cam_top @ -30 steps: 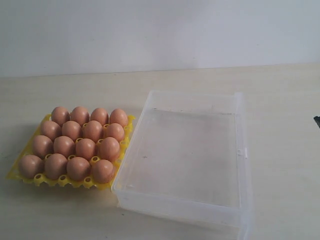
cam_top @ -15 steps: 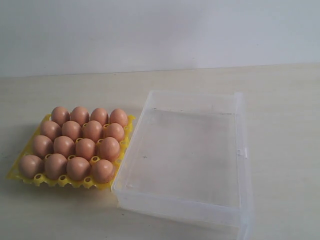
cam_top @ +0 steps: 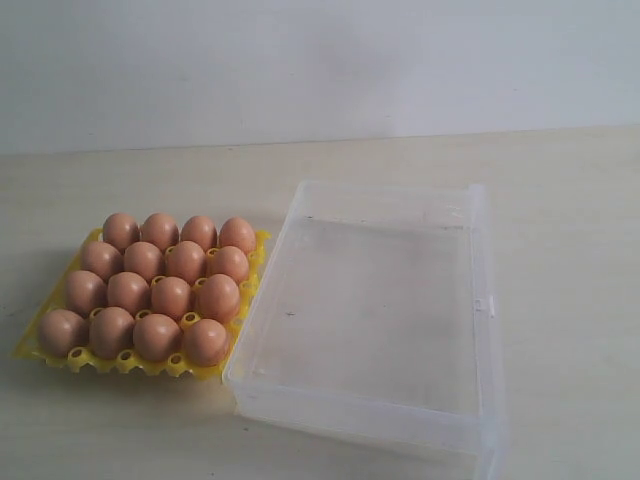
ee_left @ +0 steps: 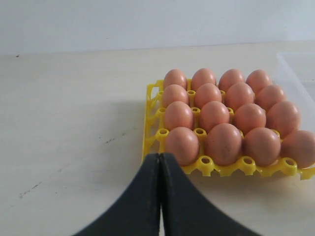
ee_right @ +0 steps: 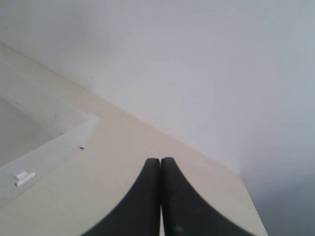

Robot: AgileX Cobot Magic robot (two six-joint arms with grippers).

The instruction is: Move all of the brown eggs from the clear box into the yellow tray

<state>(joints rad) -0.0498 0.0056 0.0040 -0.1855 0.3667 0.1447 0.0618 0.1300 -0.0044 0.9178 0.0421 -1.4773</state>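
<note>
The left claw [ee_left: 160,157] is closed, its two black fingers pressed tip to tip with nothing between them. It hangs over the counter [ee_left: 74,123], near the tray [ee_left: 152,110]. The right claw [ee_right: 160,160] is closed the same way on nothing, above the counter by a corner of the box [ee_right: 54,147].

In the exterior view the yellow tray [cam_top: 130,362] lies at 9 o'clock of the box [cam_top: 350,415], close against its wall; I cannot tell whether they touch. Sixteen eggs [cam_top: 160,285] fill the tray in four rows of four, one per cup, with yellow posts [cam_top: 190,320] between them. They are smooth, orange-brown and all alike. The box is clear and low-walled, with a small latch [cam_top: 484,305] on its 3 o'clock side.
</note>
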